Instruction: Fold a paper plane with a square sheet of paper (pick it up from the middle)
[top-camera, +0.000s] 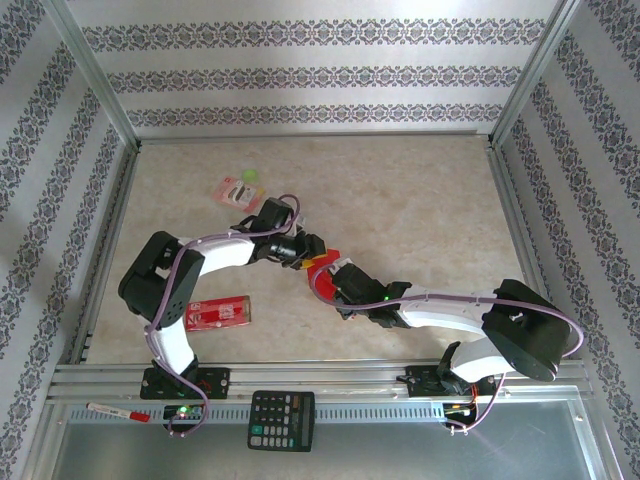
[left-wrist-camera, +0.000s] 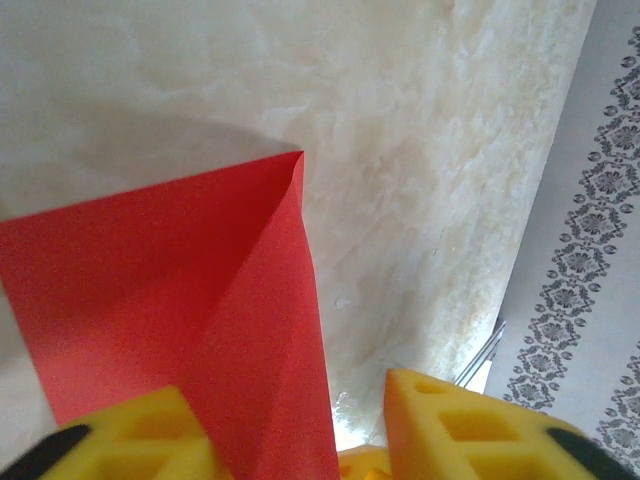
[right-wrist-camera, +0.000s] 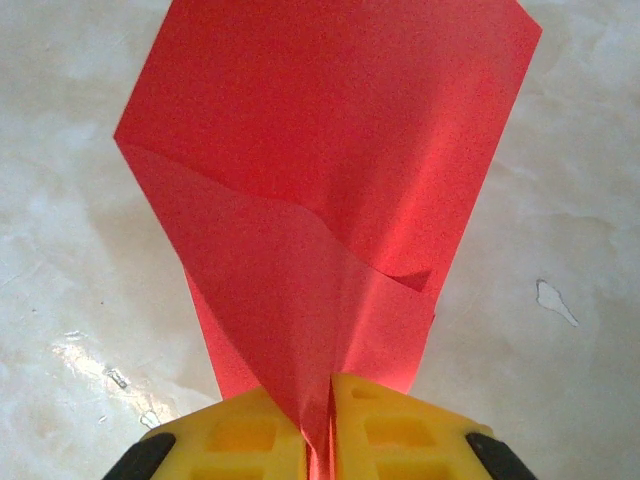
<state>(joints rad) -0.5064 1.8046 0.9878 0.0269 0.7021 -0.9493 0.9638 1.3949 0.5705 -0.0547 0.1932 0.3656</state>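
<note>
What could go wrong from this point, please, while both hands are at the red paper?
1. The right hand is shut on a bunched end of the red sheet; a tug could tear it or slip it out.
2. The left hand is closing with the sheet's edge beside one finger; closing there may press a stray crease.
3. The folded flap looks buckled, so the fold may set crooked.

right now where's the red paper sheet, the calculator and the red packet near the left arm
red paper sheet (right-wrist-camera: 330, 150): right wrist view, on the flat panel above the fold
calculator (top-camera: 281, 418): top external view, middle of its keys
red packet (top-camera: 218, 313): top external view, centre of its face
</note>
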